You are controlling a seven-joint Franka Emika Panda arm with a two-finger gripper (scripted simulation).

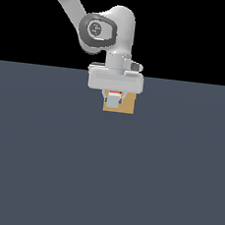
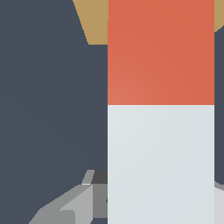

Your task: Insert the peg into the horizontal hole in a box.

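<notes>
Wrist view shows the peg (image 2: 160, 131) gripped in the tool (image 1: 114, 99), its orange-red end reaching over the tan box (image 2: 94, 22). Exterior view places the held peg directly before the box's face on the worktop (image 1: 105, 173).

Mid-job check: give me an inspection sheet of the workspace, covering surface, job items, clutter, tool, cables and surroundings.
Surface: plain dark grey-blue floor, flat.
Peg: white-grey end faces the exterior camera; the orange end points at the box.
Box: tan block right behind the peg, partly hidden by it.
Hole: not visible; the peg covers it.
Clutter: nothing seen.
Tool: low over the floor, fingers either side of the peg; it looks closed on it.
Cables: nothing seen.
Surroundings: black background above the floor.
</notes>
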